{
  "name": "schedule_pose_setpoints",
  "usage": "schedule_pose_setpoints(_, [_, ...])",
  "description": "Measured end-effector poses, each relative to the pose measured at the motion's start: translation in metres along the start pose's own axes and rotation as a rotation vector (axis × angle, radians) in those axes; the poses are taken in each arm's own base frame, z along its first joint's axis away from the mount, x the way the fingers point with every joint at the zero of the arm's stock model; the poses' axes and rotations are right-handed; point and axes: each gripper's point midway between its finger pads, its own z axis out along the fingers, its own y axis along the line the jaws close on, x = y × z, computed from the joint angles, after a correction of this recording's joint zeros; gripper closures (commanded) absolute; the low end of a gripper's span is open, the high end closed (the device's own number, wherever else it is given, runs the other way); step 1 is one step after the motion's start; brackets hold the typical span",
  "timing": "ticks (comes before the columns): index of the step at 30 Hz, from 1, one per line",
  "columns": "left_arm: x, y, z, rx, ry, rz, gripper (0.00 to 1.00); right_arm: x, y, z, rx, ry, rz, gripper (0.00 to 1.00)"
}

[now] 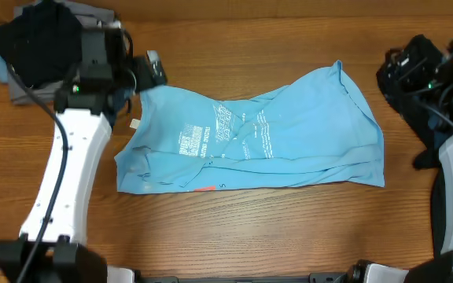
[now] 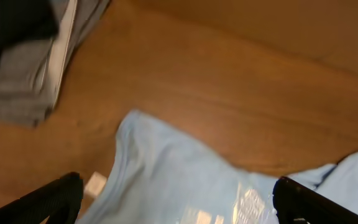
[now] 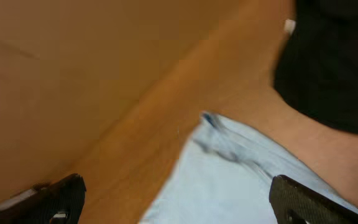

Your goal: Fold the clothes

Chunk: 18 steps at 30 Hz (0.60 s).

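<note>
We see the light blue T-shirt point(image 1: 274, 137) lying partly folded and rumpled across the middle of the wooden worktop point(image 1: 234, 236), white chest lettering facing up, a small orange-red mark at its near hem, creases running along its length.

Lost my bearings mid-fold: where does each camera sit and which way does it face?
Overhead: above the table, facing straight down on the T-shirt; left arm and right arm show.
Left wrist: on its arm, facing a shirt corner and the grey stack; left gripper shows.
Right wrist: on its arm, facing another shirt corner; right gripper shows.
Shared: overhead and left wrist both see the grey stack.
</note>
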Motion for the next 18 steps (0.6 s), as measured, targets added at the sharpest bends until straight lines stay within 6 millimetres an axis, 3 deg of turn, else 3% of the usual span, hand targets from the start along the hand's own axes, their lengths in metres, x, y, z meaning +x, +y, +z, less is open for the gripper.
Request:
schedule_pose_setpoints(2, [-0.013,-0.006,0.008,0.008,-0.005,0.025,0.00,0.001,0.004,0.009,-0.017,0.012,-0.006,0.02])
schedule_pose_setpoints(4, [-0.020,-0.009,0.034,-0.005,0.040,0.056,0.00,0.012,0.007,0.037,-0.026,0.078,-0.013,0.02])
schedule_pose_setpoints(6, [-0.021,-0.009,0.050,-0.013,0.067,0.066,0.00,0.018,0.006,0.052,-0.022,0.115,-0.016,0.02])
schedule_pose_setpoints(12, [0.004,0.007,0.115,-0.068,0.219,0.080,0.00,0.040,0.003,0.110,0.011,0.244,-0.055,0.02])
schedule_pose_setpoints(18, [0.029,0.037,0.156,-0.110,0.310,0.067,0.00,0.048,0.004,0.139,0.040,0.254,-0.101,0.03])
